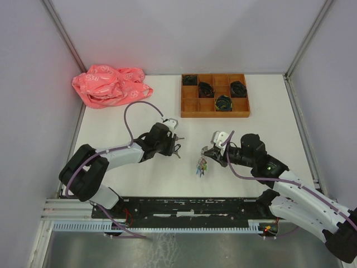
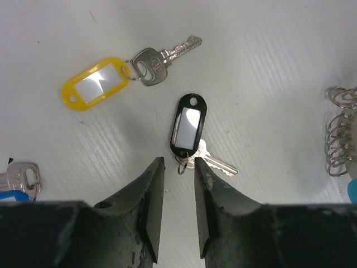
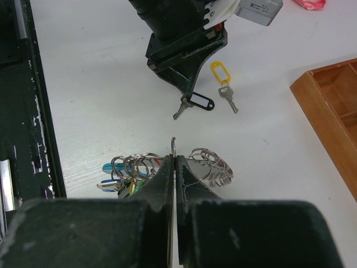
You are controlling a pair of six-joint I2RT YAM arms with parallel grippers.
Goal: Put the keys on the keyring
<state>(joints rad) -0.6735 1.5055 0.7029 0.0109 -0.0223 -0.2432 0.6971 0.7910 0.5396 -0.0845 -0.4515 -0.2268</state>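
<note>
My left gripper (image 2: 178, 163) is open and low over the table, its tips either side of the small split ring of a black-tagged key (image 2: 188, 129). A yellow-tagged key (image 2: 100, 81) lies beyond it, and a blue-tagged key (image 2: 19, 178) lies at the left edge. My right gripper (image 3: 174, 159) is shut on one ring of the keyring (image 3: 209, 164), whose silvery rings fan out to both sides with coloured tags (image 3: 120, 177) hanging to the left. In the top view the keyring (image 1: 201, 164) hangs below the right gripper (image 1: 207, 149), a short way right of the left gripper (image 1: 177, 146).
A wooden compartment tray (image 1: 189, 106) with black coiled bundles (image 1: 224, 102) stands at the back right. A crumpled pink bag (image 1: 110, 84) lies at the back left. A black rail (image 1: 184, 205) runs along the near edge.
</note>
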